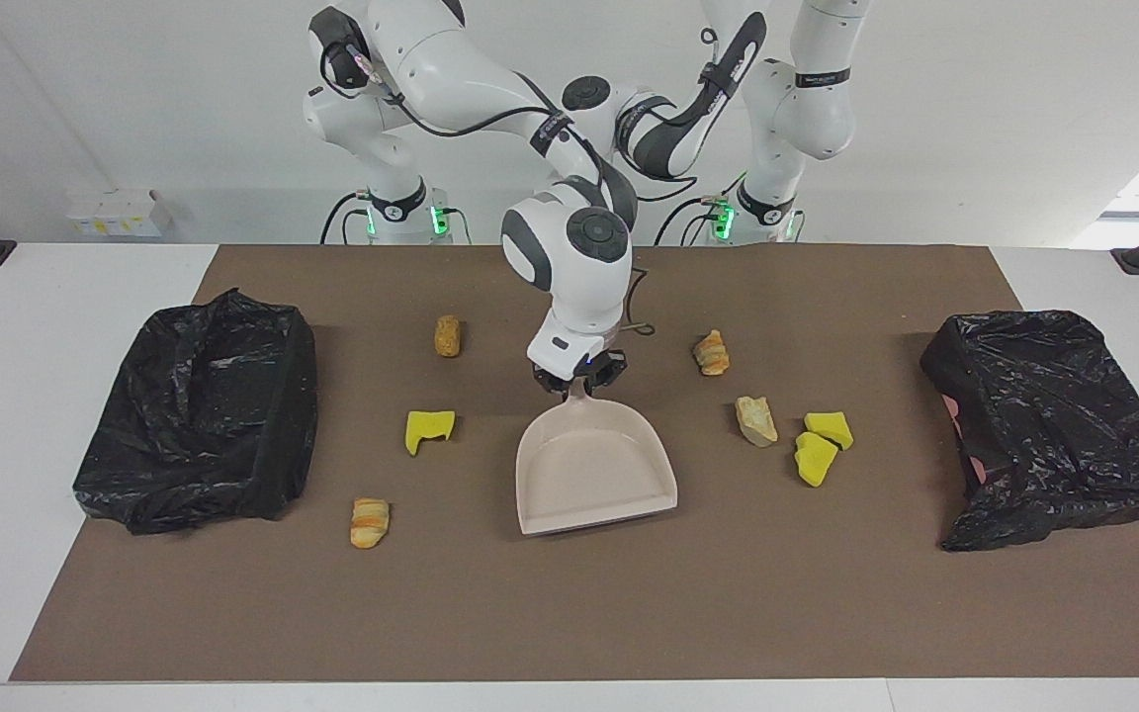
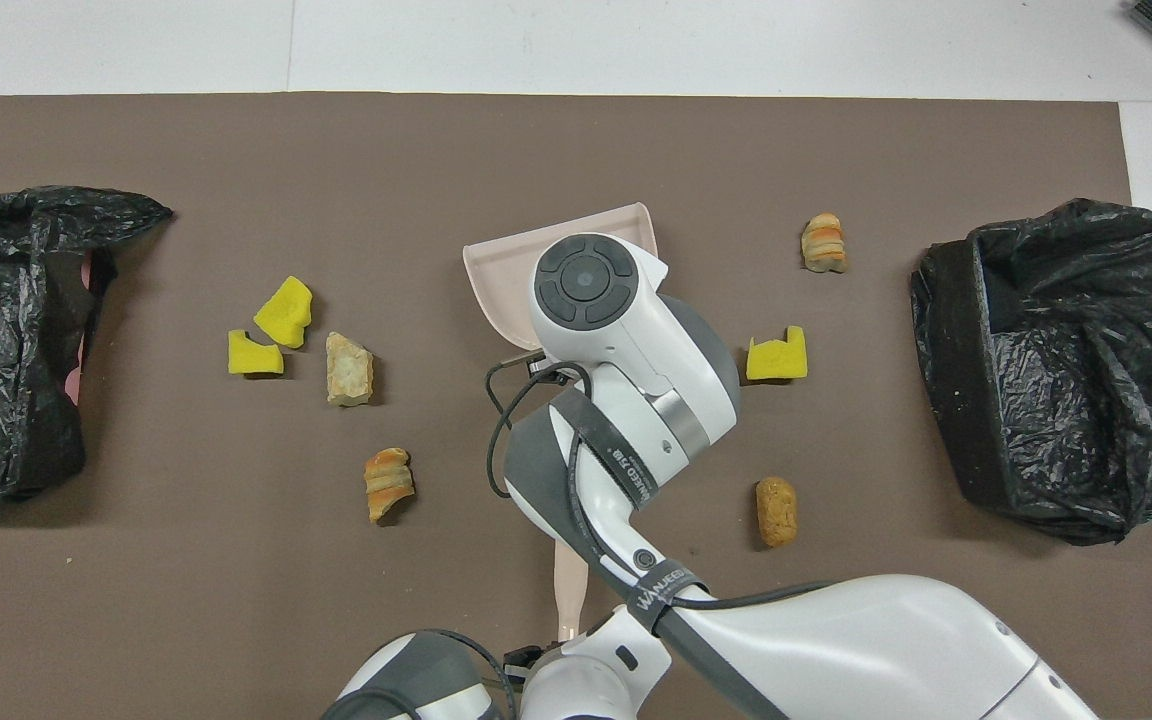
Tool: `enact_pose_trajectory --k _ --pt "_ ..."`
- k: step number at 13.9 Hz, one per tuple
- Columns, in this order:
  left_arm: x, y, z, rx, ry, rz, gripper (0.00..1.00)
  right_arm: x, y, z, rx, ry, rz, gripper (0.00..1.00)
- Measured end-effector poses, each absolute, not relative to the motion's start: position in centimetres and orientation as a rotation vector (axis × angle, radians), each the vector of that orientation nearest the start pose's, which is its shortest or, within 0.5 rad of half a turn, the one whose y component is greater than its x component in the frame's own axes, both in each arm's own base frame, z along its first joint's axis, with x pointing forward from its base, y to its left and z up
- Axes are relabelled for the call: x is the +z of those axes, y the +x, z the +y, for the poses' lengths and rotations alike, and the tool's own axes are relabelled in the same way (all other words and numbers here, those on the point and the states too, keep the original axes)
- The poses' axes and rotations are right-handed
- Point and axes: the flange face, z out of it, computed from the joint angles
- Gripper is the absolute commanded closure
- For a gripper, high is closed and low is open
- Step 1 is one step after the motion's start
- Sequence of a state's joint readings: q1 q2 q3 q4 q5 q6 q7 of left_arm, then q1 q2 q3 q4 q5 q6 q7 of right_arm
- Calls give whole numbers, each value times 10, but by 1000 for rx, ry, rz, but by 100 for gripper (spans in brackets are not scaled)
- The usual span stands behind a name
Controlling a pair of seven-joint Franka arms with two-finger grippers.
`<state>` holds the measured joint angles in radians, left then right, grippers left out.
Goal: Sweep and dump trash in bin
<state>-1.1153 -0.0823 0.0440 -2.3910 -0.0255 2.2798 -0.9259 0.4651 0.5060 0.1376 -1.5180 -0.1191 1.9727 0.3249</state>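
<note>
Remote sweep, seen from across the tabletop, right arm's end first: a black-bagged bin (image 1: 199,405) sits well out from the dustpan (image 1: 594,475). Between bin and dustpan lie three scraps. A brown nugget (image 1: 447,336) is nearer the robots than the pan, a yellow sponge chunk (image 1: 428,429) is level with it, and a striped croissant piece (image 1: 369,522) is about level with its lip. My right claw (image 1: 577,381) is clamped together on the dustpan's handle, the pan's mouth facing away from the robots. My left claw (image 2: 534,660) is closed, as far as I can judge on the end of the beige brush (image 2: 570,585), which lies nearer the robots than the dustpan. Toward the left arm's end from the dustpan are a second croissant piece (image 1: 711,353), a pale bread chunk (image 1: 756,420) and two yellow sponge bits (image 1: 830,427) (image 1: 815,458) close together, then the second bin (image 1: 1044,425). No scrap is in the pan. To do this step well, I would set the lip flat on the brown mat (image 1: 569,613) and turn its mouth toward one cluster. I would hold it firm while the brush draws scraps in low, short strokes, since light sponge may bounce.
</note>
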Motion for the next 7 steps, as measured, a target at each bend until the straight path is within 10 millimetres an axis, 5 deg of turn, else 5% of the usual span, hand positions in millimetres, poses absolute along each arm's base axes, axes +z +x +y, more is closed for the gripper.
enact_pose_trajectory --k 5,7 --pt "352 248 -402 79 -3099 238 100 364 602 334 68 -2978 -1158 100" --pt "355 272 -385 83 -3098 275 100 363 605 327 77 -2885 -1369 100"
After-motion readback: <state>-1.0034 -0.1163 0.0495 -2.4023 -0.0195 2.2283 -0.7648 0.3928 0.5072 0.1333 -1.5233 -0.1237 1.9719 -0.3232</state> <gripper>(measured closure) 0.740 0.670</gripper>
